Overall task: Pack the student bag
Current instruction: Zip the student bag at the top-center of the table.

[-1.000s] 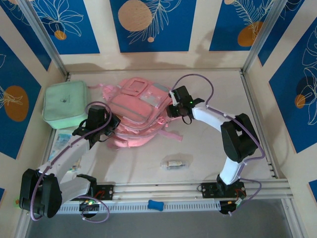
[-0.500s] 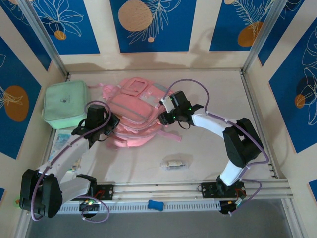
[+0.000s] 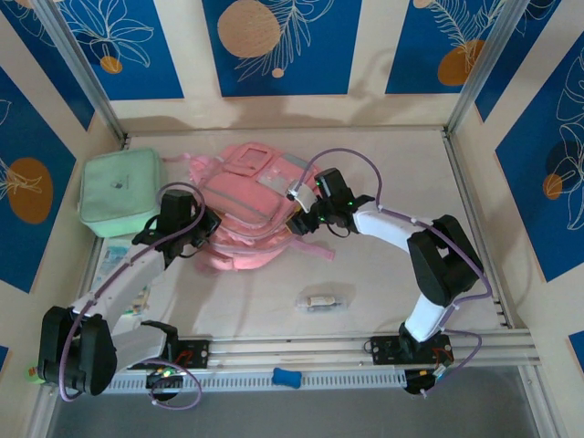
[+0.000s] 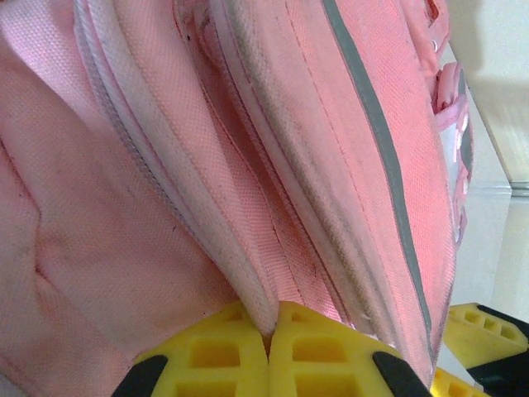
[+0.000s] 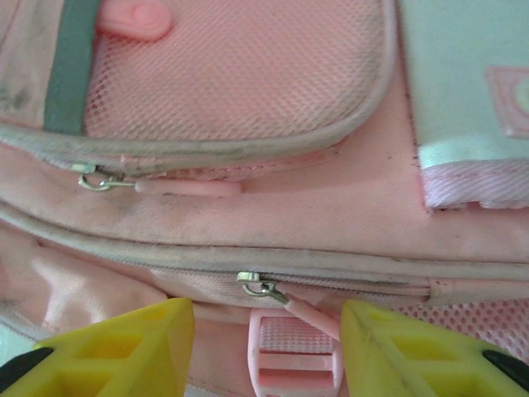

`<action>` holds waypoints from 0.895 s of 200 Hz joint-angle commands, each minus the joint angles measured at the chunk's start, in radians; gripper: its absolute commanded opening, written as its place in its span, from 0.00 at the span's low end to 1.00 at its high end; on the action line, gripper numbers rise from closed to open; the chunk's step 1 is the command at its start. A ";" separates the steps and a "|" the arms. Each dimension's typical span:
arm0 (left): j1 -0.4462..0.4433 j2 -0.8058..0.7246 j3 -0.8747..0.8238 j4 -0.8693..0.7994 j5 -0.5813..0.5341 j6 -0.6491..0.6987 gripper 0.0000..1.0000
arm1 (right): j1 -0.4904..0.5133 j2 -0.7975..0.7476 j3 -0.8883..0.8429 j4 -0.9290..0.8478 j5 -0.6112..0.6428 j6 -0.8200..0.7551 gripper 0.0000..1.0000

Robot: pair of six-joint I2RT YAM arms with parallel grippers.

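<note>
The student bag (image 3: 251, 214) is laid flat on the table, caught between the two pincers. The left pincer (image 4: 269, 335) is pressed together on a piped fold of the pink fabric. The right pincer (image 5: 269, 335) is spread, with a zip pull (image 5: 312, 318) and a plastic buckle (image 5: 293, 357) framed right between its fingers.

The bag can be reckoned soft and floppy, probably light, so sagging and bunching should be expected wherever it's lifted. Folds can be pinched fine for holding, but for opening, that thin zip pull is likely the spot to be taken, and it looks easily slipped off.

Which compartment that zip belongs to can't be told from up close. How deep the fold goes is hidden by the left pincer's pads. A small pale item (image 3: 321, 301), lying behind the right pincer toward the bases, can't be made out.
</note>
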State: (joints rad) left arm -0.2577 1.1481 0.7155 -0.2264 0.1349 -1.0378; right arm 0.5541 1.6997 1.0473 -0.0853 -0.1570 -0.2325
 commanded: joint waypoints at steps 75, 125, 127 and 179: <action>0.019 -0.009 0.049 0.048 0.021 0.017 0.00 | -0.021 0.059 0.058 -0.023 -0.029 -0.032 0.50; 0.020 -0.002 0.053 0.044 0.019 0.019 0.00 | 0.006 0.088 0.085 -0.058 -0.022 -0.084 0.48; 0.020 -0.002 0.053 0.044 0.017 0.019 0.00 | 0.006 0.088 0.084 -0.057 -0.024 -0.084 0.47; 0.020 0.004 0.052 0.053 0.016 0.015 0.00 | 0.007 0.107 0.095 -0.062 0.041 -0.100 0.43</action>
State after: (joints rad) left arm -0.2543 1.1496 0.7177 -0.2260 0.1425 -1.0382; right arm 0.5507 1.7821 1.1110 -0.1173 -0.1532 -0.3069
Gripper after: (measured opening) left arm 0.050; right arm 0.448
